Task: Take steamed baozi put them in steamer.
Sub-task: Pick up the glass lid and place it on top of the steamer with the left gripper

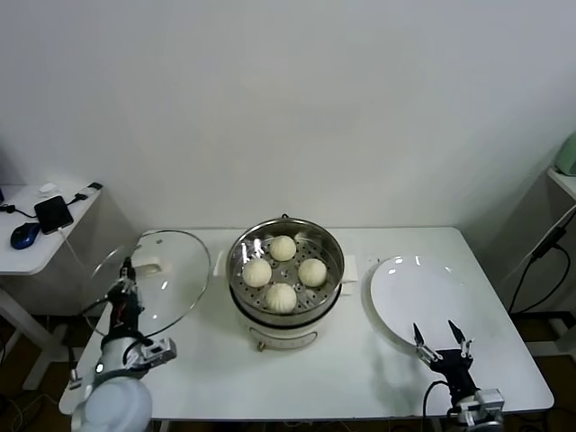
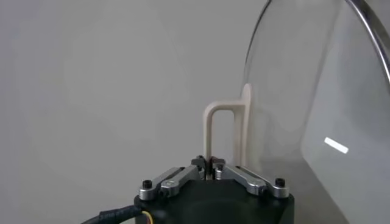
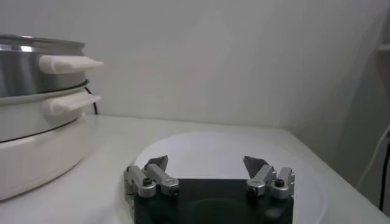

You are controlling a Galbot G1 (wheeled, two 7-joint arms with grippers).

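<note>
We see four baozi (image 1: pixel 283 270) seated on the perforated tray inside the steamer (image 1: pixel 332 286), which stands mid-desk (image 1: pixel 360 369) on its white base. The buns sit spaced in a rough diamond, near one another but not pressed together, likely so steam can pass between them. We judge the loading step done, since the plate (image 1: pixel 405 297) to the right of the steamer carries nothing.

Left claw (image 1: pixel 127 273): closed on the lid handle (image 2: pixel 226 131), a cream loop shown in the left wrist view with the tips pinched at its base. The glass lid (image 1: pixel 171 279) is held tilted on edge at the left of the steamer, dome facing away from the pot. We read this as holding it clear of the opening so the buns could go in unobstructed; it appears raised rather than lying flat, though we cannot tell whether its lower rim touches the desk.

Right claw (image 1: pixel 442 342): jaws spread wide, gripping nothing, hovering at the near edge of the plate, apart from the steamer. We take this as a rest posture after release.

Likely remaining: lid onto steamer, handle side up
</note>
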